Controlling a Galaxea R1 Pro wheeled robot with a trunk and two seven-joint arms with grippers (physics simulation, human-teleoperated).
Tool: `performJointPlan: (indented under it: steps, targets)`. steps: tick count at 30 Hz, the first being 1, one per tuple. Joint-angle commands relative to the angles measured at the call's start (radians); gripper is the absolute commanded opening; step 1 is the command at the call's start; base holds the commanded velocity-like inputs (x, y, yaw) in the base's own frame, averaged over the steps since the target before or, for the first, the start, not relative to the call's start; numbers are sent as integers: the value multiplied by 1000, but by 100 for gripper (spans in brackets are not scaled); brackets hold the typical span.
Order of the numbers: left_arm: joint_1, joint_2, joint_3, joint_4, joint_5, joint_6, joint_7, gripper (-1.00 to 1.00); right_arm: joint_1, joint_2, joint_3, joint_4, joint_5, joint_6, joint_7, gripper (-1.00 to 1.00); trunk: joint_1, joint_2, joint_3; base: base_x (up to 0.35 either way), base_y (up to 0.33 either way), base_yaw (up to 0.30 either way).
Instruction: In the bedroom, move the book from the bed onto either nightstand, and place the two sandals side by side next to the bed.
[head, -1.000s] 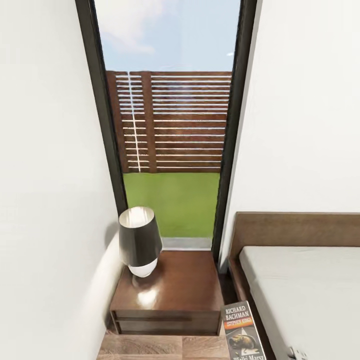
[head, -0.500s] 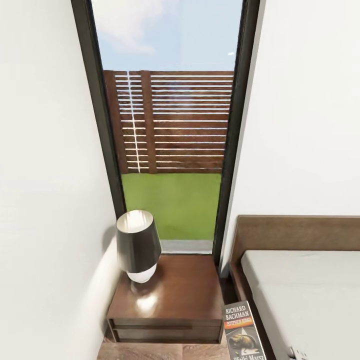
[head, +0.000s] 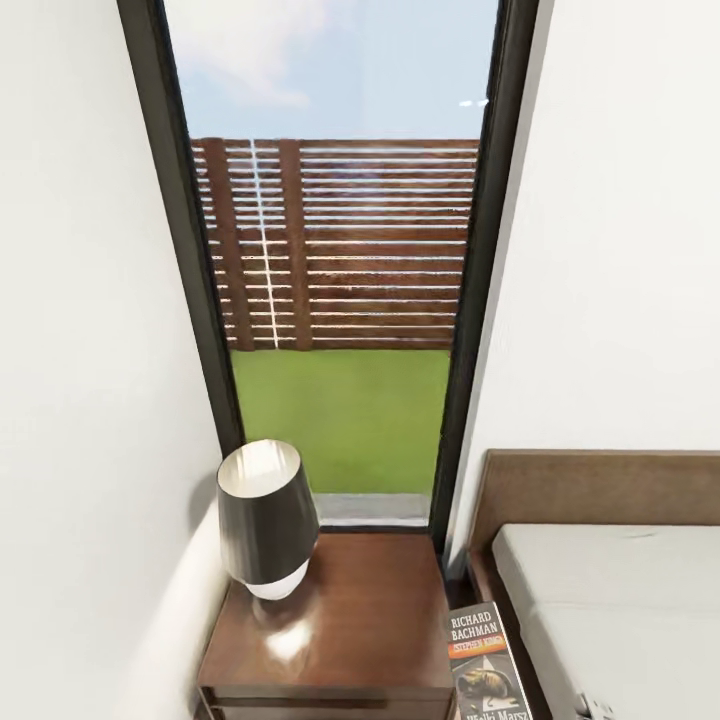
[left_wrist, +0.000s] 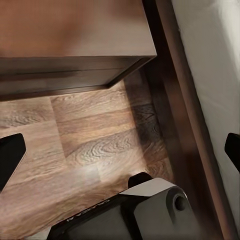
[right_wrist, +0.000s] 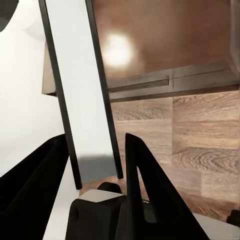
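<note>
The book (head: 485, 660), dark-covered with "Richard Bachman" and an orange band, is held up at the bottom of the head view, between the nightstand (head: 350, 620) and the bed (head: 620, 590). In the right wrist view the book (right_wrist: 82, 100) shows edge-on, white pages between dark covers, and my right gripper (right_wrist: 96, 137) is shut on it, with the nightstand's top (right_wrist: 165, 45) beyond. My left gripper (left_wrist: 121, 150) hangs open over the wood floor (left_wrist: 95, 145), between the nightstand's corner (left_wrist: 75, 30) and the bed frame (left_wrist: 180, 90). The sandals are out of view.
A black-shaded lamp (head: 265, 520) stands on the nightstand's left rear part. Behind it is a tall dark-framed window (head: 340, 300). A white wall (head: 80, 400) runs close along the nightstand's left side. The wooden headboard (head: 600, 485) rises at the right.
The whole head view has shifted: the camera has come closer, so nightstand, lamp and bed sit lower and larger. The book keeps its place in the picture.
</note>
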Motion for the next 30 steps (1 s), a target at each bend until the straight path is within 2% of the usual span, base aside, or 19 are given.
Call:
performJointPlan:
  steps: [1,19,30]
  targets:
    - [-1,0,-5,2,10,-2,-4,100,-2,0,-4,2,-5,2,4,-100,1,-2,-2,320,0,0]
    - [-1,0,-5,1,9,-2,-4,100,-2,0,-4,2,-5,2,3,-100,1,-2,-2,316,0,0]
    - [-1,1,-4,1,10,-3,-12,100,-2,0,-4,2,-7,4,8,-100,1,-2,-2,13,0,0]
